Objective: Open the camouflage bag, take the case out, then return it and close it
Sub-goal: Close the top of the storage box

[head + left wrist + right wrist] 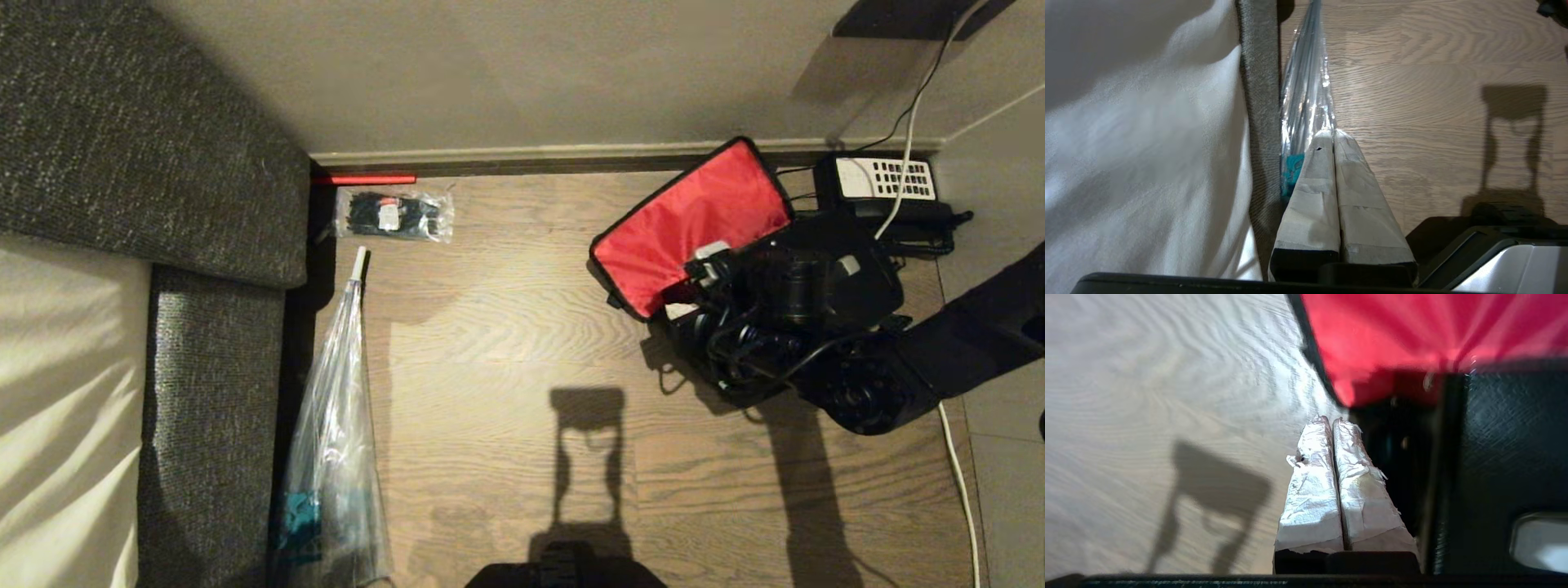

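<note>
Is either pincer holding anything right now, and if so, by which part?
Nothing is held. The right pincer is shut and empty beside the black speckled hard case in the open red-lined camouflage bag; the left pincer is shut and empty too.

Black right arm (971, 335) with cables, right pincer (1333, 422) fingers wrapped in white tape

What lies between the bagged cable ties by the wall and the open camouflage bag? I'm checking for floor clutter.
Nothing: in the head view, only bare wooden floor stretches between the bagged cable ties and the camouflage bag.
</note>
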